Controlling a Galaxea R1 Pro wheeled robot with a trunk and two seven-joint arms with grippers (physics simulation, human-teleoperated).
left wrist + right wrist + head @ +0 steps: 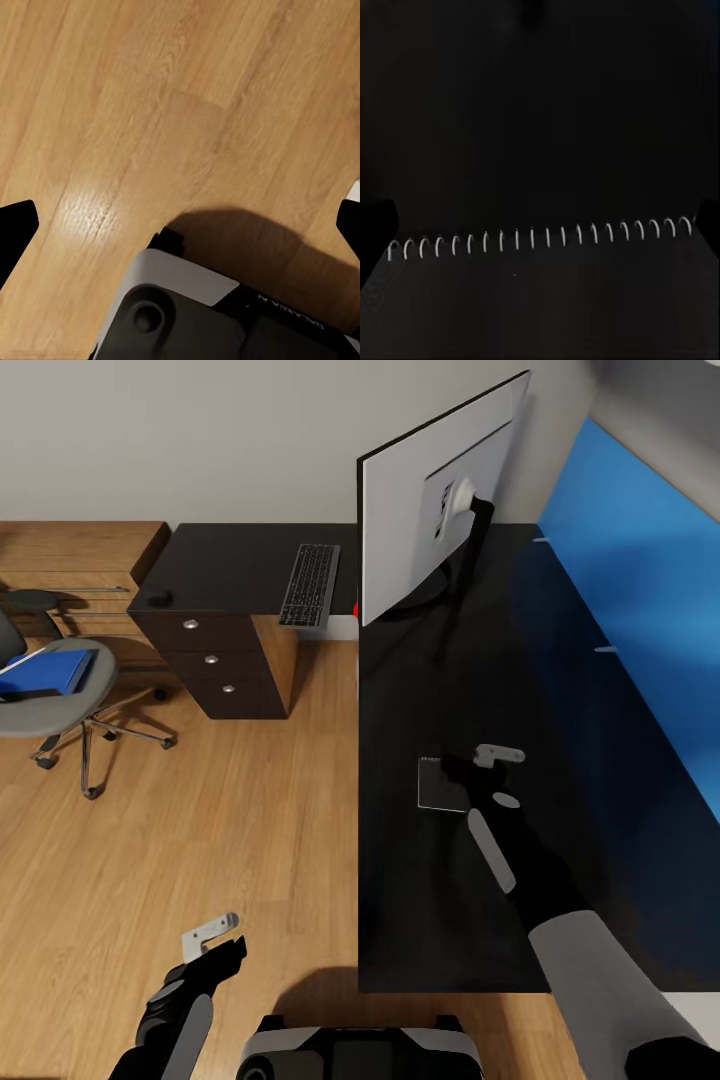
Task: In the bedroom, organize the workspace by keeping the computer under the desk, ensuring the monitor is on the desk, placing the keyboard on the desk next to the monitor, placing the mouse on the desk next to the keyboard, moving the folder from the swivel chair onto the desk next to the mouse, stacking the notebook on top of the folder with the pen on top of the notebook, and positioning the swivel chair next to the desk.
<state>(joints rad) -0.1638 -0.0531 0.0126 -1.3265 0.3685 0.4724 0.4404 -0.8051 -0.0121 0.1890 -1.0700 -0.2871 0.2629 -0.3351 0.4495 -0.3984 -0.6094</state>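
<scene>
Right gripper: jaws apart, poised over the notebook.
Notebook: flat on the desk, 6 o'clock of the monitor.
Left gripper: open over floor.
Folder: on the swivel chair, 9 o'clock.
Keyboard: 12 o'clock.

Bench near end bare up to notebook, which lies by its floor-side edge. Monitor blocks far corner; keyboard at the front edge of the far wing. Blue wall panel closes the right edge. Floor open; swivel chair at far left.
</scene>
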